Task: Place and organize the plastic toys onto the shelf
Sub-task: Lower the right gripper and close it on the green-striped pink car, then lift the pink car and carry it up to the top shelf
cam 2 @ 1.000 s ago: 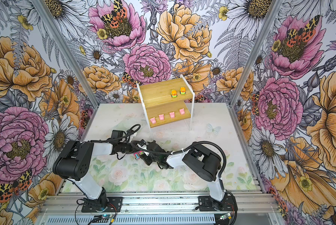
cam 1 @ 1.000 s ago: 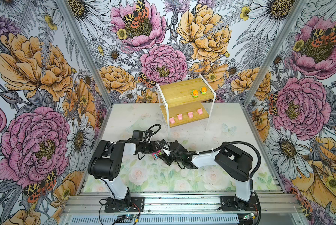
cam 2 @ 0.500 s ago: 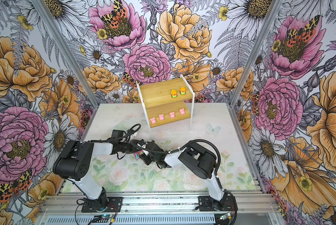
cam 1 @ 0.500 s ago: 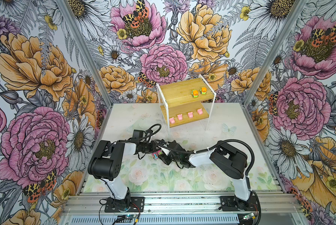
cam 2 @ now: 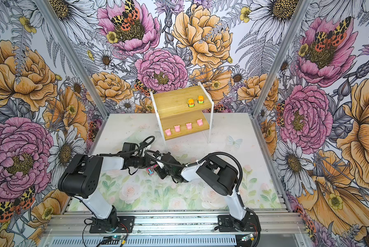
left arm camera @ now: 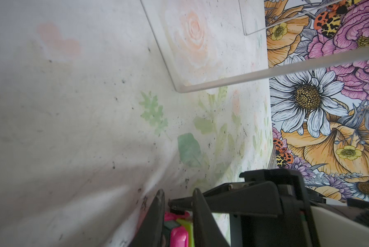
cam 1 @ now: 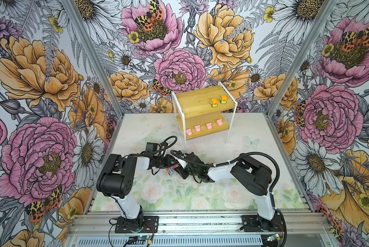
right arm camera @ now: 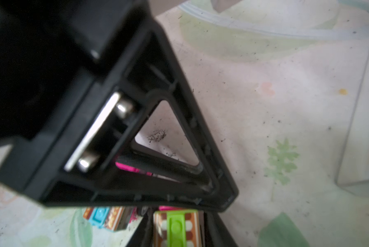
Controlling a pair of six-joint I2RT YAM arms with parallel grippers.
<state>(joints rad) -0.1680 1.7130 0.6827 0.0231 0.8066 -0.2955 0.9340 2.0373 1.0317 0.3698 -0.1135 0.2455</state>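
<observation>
Both grippers meet low over the mat in the middle. My left gripper (cam 1: 175, 166) (left arm camera: 178, 192) is shut on a pink car with a green-striped top (left arm camera: 178, 232). My right gripper (cam 1: 180, 169) (right arm camera: 177, 216) faces it from the other side, its fingers closed against that same car (right arm camera: 176, 228). A second pink car with a blue stripe (cam 1: 170, 171) (right arm camera: 102, 217) lies on the mat just beside them. On the shelf (cam 1: 196, 100), two orange-and-green cars (cam 1: 214, 102) stand on the upper board. Several pink pigs (cam 1: 209, 126) stand in a row on the lower board.
The shelf stands at the back of the mat against the flowered wall. Its white front leg (left arm camera: 243, 79) is close beyond my left gripper. Flowered walls close in the left and right sides. A metal rail (cam 1: 192, 222) runs along the front edge.
My right arm has reached a little further left toward the left gripper, and its jaws have narrowed round the green-striped car. The left arm has stayed still.
</observation>
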